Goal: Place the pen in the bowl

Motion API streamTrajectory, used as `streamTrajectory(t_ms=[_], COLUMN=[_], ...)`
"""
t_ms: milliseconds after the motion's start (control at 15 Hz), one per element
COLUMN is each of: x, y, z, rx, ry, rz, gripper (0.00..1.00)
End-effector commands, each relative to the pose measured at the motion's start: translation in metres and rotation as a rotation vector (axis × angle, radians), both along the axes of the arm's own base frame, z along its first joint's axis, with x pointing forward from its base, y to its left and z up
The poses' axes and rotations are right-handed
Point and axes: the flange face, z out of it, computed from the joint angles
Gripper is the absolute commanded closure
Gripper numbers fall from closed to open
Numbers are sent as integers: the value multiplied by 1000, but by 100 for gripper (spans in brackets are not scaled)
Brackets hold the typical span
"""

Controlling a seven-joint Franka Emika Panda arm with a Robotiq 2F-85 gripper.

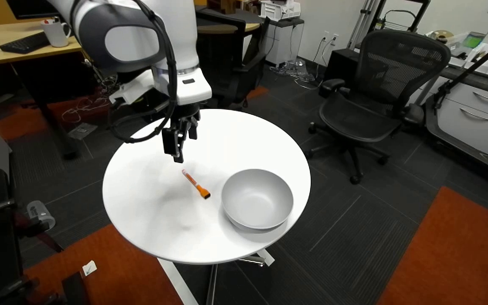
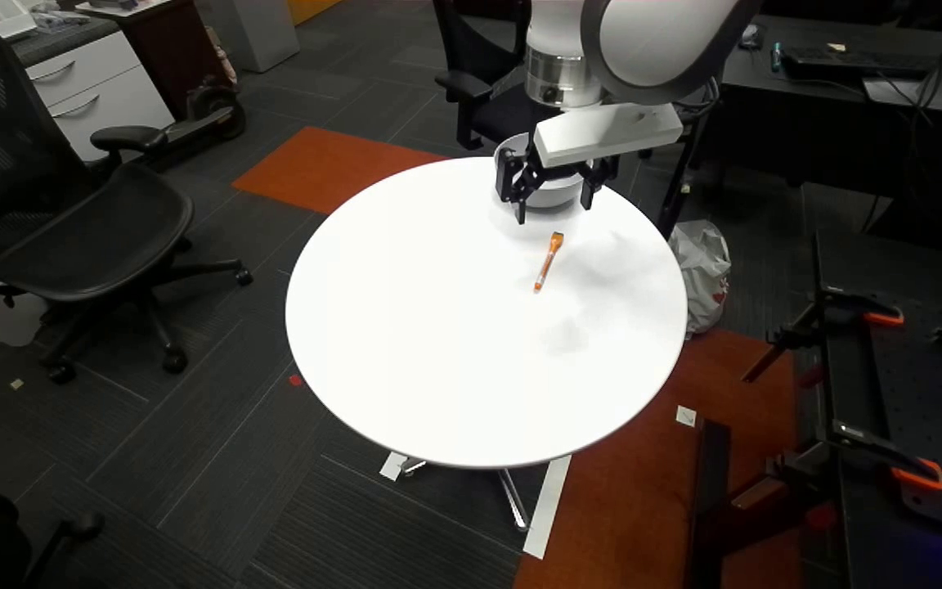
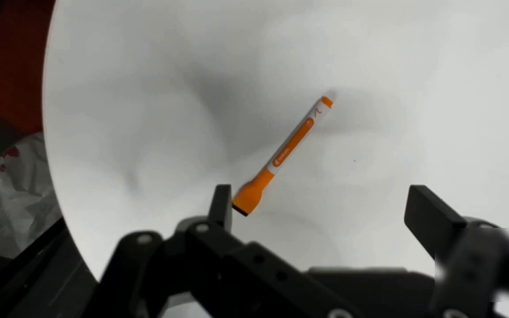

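Observation:
The pen (image 1: 195,183) lies on the white round table, orange and white with a flared orange cap and a dark end. It also shows in an exterior view (image 2: 549,262) and in the wrist view (image 3: 287,150), where it lies diagonally with its cap by the left finger. The grey bowl (image 1: 257,201) stands upright beside the pen, with nothing in it. In an exterior view the bowl (image 2: 554,194) is partly hidden behind the gripper (image 2: 554,210). My gripper (image 3: 323,194) is open, empty and above the table, apart from the pen; it also shows in an exterior view (image 1: 186,147).
The round table (image 1: 142,224) carries the pen and the bowl; the bowl stands near its edge. A black office chair (image 1: 379,93) stands on the floor beyond the table. A plastic bag (image 2: 700,266) is on the floor by the table, and a black bench (image 2: 912,393) stands to one side.

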Motion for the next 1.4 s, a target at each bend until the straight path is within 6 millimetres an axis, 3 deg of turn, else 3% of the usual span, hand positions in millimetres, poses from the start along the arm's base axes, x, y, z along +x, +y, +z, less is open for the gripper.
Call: streamTrajectory(t_ms=[0, 733, 1333], x=[6, 14, 27], y=[-1, -23, -37], z=[-13, -67, -88], rx=[-9, -17, -20], ry=[11, 61, 64], rz=[-106, -240, -251], gripper=[0, 0, 0])
